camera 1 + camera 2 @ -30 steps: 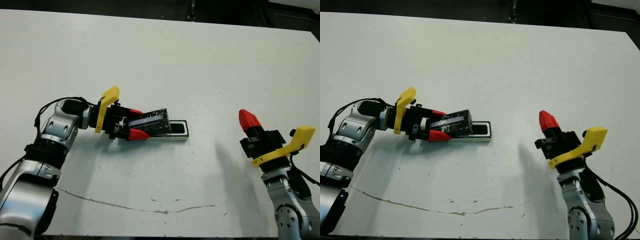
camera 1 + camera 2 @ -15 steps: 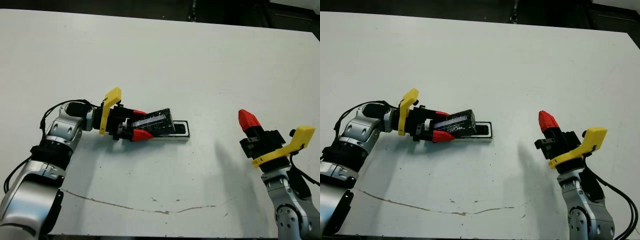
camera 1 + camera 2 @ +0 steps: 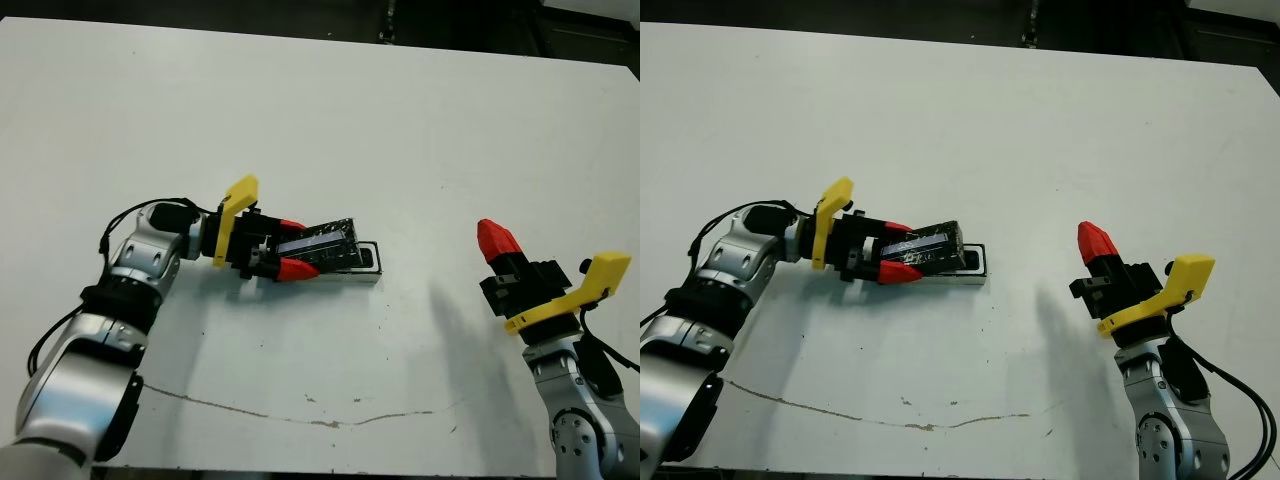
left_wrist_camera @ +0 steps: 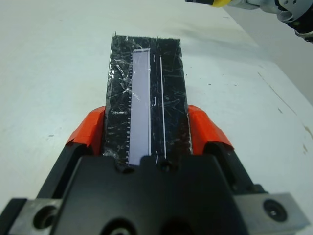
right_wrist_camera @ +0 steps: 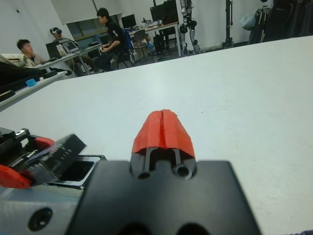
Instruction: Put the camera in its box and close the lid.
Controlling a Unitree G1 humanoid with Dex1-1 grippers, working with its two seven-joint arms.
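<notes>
Lid, the black speckled slab with a pale strip along its top, is held by the left gripper; it is pinched across its width between the two red fingertips, at the end nearer the wrist, and is carried tilted over the box, its far end raised above the tray; whether its near end touches the rim cannot be told. The box lies on the white table, its open right end showing something dark inside; this is probably the camera, though it is too small to be sure. The right gripper is kept well apart, to the right, its red tips pressed together on nothing.

The lid is judged to be light and stiff, a thin rigid slab that will not bend; its glossy sides may prove slippery, so a pinch at one end leaves it free to pivot. A hold across the long edges, as seen, is judged sound; a shallow tray so light may be pushed along when the lid is pressed down, and the free gripper could be used to steady it.
</notes>
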